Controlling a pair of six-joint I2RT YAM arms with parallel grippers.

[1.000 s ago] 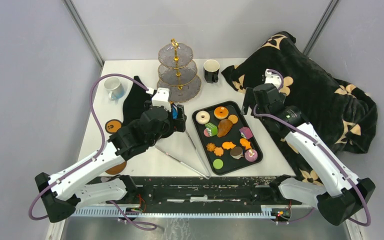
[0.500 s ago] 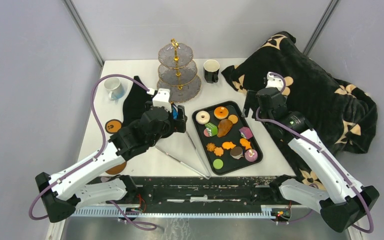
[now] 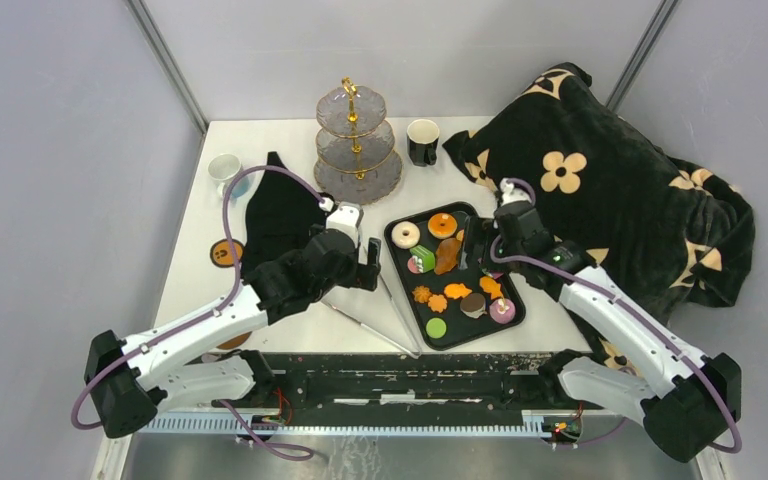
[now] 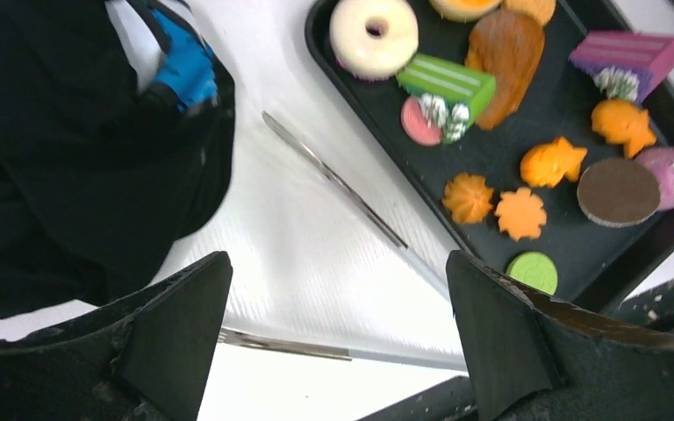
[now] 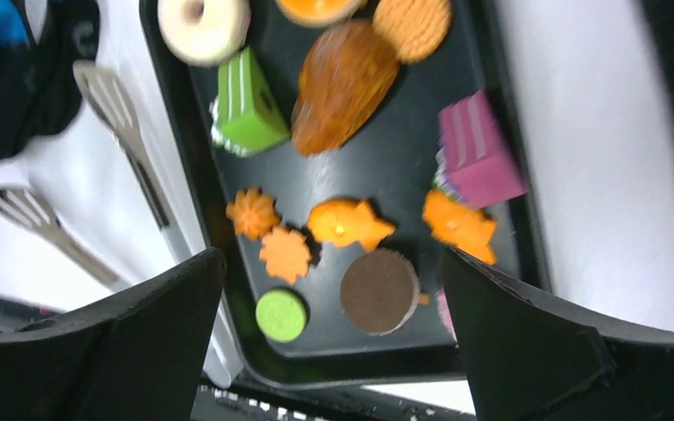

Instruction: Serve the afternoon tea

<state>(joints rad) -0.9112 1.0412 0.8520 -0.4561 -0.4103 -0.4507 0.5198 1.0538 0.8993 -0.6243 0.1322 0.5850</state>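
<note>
On a white table [image 3: 260,140] between grey walls, we see the toy treats [image 3: 457,291] lying on a black tray [image 3: 465,328]. The left gripper [image 4: 338,333] hangs spread over metal tongs [image 4: 342,184] beside the tray; the right gripper [image 5: 333,338] hangs spread above it, seemingly touching nothing.

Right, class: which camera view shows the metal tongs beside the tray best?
The top external view: there the tongs show whole, an open V lying left of the black tray. The left wrist view shows only stretches of both arms. The right wrist view shows the two slotted tips, but a finger hides part of the tongs.
</note>
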